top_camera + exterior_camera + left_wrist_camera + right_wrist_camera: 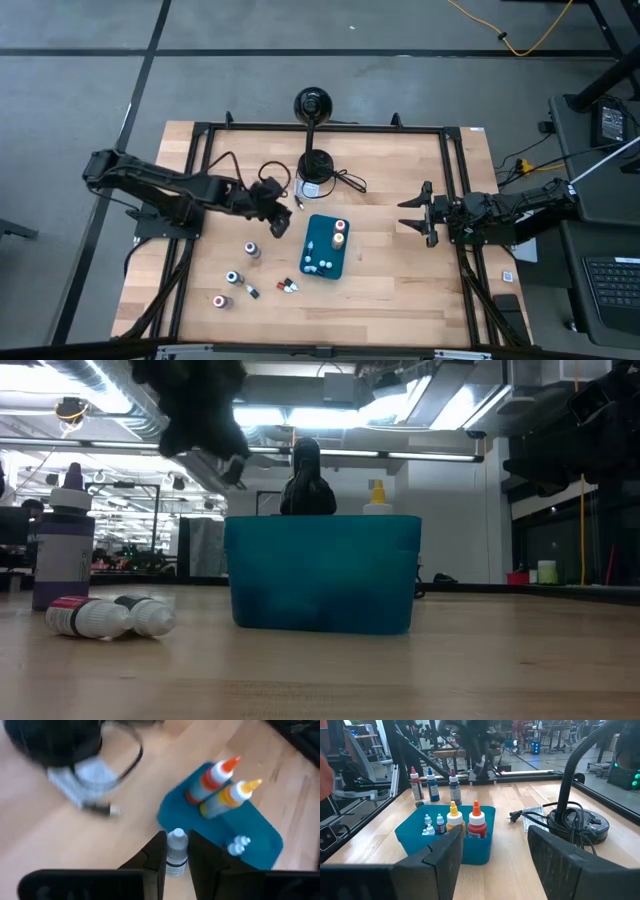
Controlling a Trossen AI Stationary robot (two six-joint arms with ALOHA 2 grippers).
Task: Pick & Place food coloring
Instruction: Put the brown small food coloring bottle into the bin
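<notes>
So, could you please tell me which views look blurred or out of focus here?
Left wrist view: the black round lamp base and teal rectangular plastic tray are smeared. Low view: the left end effector is a dark blur. High view: sharp throughout.

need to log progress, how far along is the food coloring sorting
Partly done. The teal tray already holds several bottles, including an orange-capped and a yellow-capped one standing upright. In hand: the left tool is shut on a white-capped bottle, in the air beside the tray. Left: about five loose bottles on the table. The right tool waits open.
</notes>
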